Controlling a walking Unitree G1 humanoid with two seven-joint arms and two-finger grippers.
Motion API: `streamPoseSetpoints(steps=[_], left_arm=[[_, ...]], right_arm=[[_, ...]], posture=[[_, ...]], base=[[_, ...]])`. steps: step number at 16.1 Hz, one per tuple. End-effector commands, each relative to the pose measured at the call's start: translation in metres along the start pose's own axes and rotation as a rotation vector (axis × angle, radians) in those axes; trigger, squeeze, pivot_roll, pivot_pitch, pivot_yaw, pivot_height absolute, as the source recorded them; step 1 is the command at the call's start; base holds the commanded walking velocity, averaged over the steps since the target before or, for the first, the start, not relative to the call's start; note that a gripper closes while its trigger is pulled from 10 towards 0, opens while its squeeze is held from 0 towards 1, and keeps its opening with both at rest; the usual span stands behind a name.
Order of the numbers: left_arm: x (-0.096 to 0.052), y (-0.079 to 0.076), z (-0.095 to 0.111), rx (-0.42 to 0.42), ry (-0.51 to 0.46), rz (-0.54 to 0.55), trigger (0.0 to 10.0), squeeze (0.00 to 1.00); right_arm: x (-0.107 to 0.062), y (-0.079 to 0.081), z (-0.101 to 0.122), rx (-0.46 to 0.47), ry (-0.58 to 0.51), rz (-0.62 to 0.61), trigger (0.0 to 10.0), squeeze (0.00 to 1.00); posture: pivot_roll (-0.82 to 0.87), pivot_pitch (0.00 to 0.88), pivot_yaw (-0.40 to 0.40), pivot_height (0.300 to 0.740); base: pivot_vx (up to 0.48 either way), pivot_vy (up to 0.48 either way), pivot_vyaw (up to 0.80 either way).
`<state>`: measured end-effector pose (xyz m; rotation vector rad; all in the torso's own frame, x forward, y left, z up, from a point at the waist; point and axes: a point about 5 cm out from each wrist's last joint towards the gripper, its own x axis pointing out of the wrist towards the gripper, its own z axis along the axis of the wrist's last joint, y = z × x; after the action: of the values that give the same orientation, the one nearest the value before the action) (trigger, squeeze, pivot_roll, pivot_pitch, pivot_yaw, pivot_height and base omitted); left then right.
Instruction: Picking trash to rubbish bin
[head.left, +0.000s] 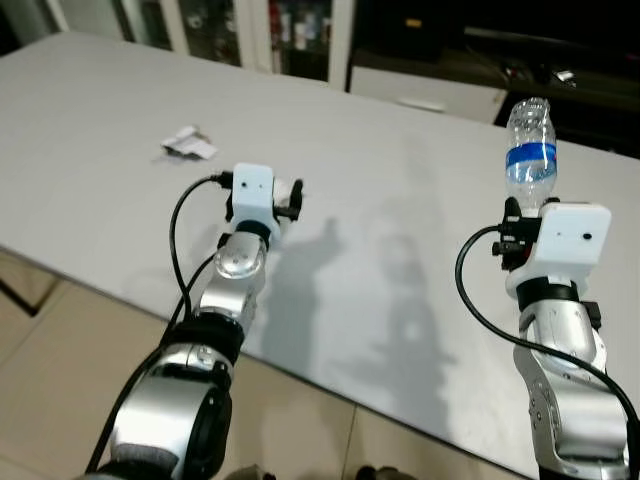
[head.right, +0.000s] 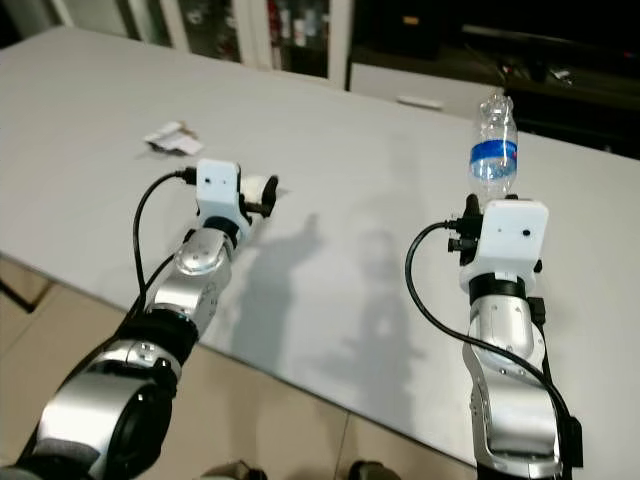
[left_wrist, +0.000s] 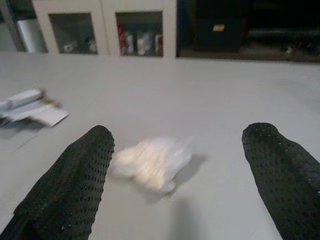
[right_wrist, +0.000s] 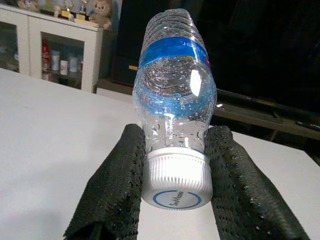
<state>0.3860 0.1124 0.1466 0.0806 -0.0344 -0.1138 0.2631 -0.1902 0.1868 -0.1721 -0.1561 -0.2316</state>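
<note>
My right gripper (right_wrist: 175, 165) is shut on the neck of a clear plastic bottle (head.left: 529, 155) with a blue label, just above its white cap (right_wrist: 174, 181). The bottle is held upside down above the white table (head.left: 400, 200). My left gripper (left_wrist: 180, 165) is open low over the table, its black fingers (left_wrist: 75, 175) either side of a crumpled white paper wad (left_wrist: 152, 162), also seen past the wrist camera (head.left: 288, 193). Flat white paper scraps (head.left: 188, 145) lie farther to the left on the table.
The table's near edge (head.left: 300, 375) runs diagonally below my arms, with tiled floor (head.left: 60, 360) beneath. White glass-front cabinets (head.left: 240, 30) and a dark low unit (head.left: 480, 50) stand beyond the table's far edge.
</note>
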Motion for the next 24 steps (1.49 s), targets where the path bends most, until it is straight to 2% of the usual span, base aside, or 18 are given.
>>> streamPoseSetpoints(steps=[1,7,15,24], left_arm=[[0.004,-0.004,0.007,0.029,-0.011,-0.003,10.0,0.0],[0.008,0.001,0.005,0.081,0.025,0.006,10.0,0.0],[0.011,0.009,0.011,0.129,0.007,0.024,10.0,0.0],[0.013,0.015,0.016,0.162,-0.008,0.052,10.0,0.0]], right_arm=[[-0.003,-0.003,0.003,-0.001,-0.005,-0.006,10.0,0.0],[-0.014,-0.005,0.001,-0.007,0.016,-0.015,10.0,0.0],[-0.048,-0.013,-0.008,-0.009,0.098,-0.077,10.0,0.0],[-0.062,-0.015,-0.007,-0.011,0.141,-0.103,10.0,0.0]], posture=[[0.02,0.125,-0.02,0.74],[-0.01,0.156,-0.014,0.74],[-0.07,0.23,0.004,0.74],[-0.11,0.276,-0.006,0.74]], base=[[0.0,0.0,0.0],[0.0,0.0,0.0],[0.0,0.0,0.0],[0.0,0.0,0.0]])
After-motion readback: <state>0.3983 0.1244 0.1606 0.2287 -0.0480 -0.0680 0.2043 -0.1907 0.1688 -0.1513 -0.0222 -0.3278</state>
